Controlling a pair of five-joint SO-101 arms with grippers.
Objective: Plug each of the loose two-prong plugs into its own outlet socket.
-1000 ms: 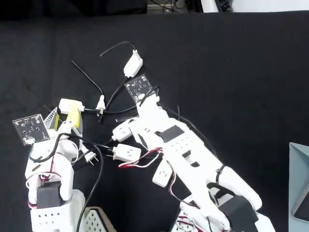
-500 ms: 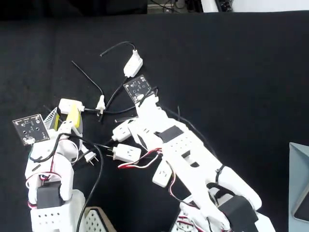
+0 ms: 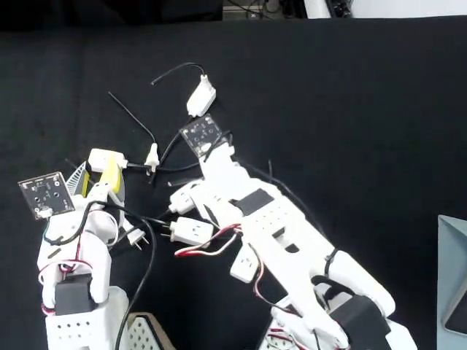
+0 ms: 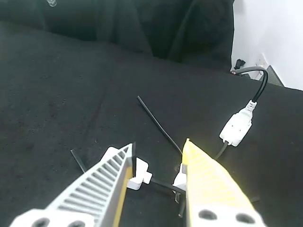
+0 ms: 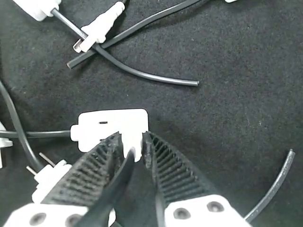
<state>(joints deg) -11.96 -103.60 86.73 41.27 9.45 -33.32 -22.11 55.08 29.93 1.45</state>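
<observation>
Right wrist view: your right gripper (image 5: 133, 138), closed, pinches a small white plug over the white rectangular plastic outlet socket (image 5: 110, 125). Your left gripper (image 4: 158, 144) gapes empty. Next, you likely seat the held plug in that socket.

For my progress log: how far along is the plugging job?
One plug looks seated already. The right gripper pinches a white plug over a socket. The left gripper hangs open over a small plug. A two-prong plug lies loose, so other matings remain.

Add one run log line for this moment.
left gripper open over white connector | right gripper shut on plug over outlet socket | two-prong plug loose beside socket, unplugged
</observation>
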